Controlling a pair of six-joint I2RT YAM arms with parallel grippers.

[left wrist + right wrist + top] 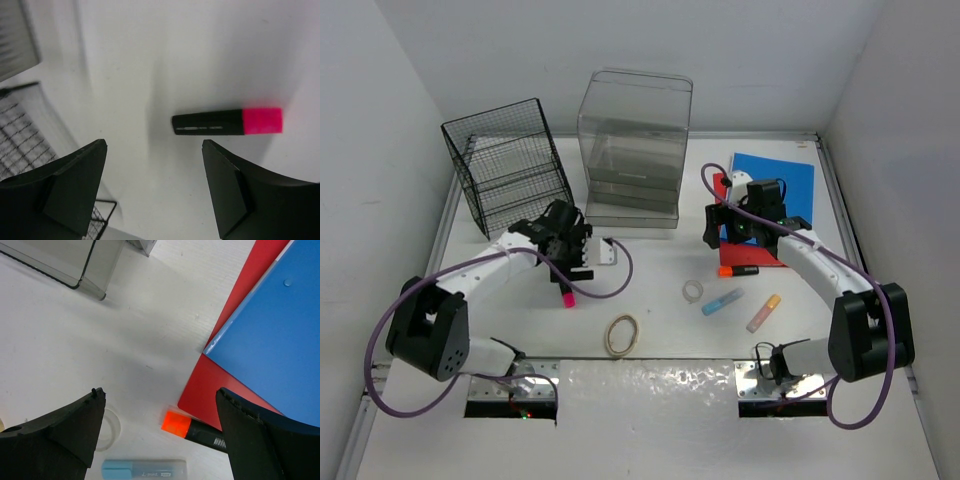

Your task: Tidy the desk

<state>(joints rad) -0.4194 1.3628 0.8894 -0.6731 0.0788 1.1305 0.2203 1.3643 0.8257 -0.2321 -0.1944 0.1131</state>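
Note:
The desk [665, 255] is a white tabletop strewn with stationery. A black highlighter with a pink cap [565, 297] [227, 122] lies just beyond my left gripper [572, 268] [154, 145], which hovers open over bare desk with nothing between its fingers. My right gripper [718, 240] [161, 392] is open above a black highlighter with an orange cap [738, 269] [175, 423]. That highlighter rests against the edge of a red folder [760, 250] [220, 390]. A blue folder [775, 180] [270, 330] lies on top of the red one.
A black wire rack [505, 178] and a clear drawer box [632, 150] stand at the back. Lying loose are a pale blue highlighter [722, 301] [144, 470], a peach highlighter [763, 313], a small clear tape ring [692, 291] [107, 429] and a tan tape roll [621, 334].

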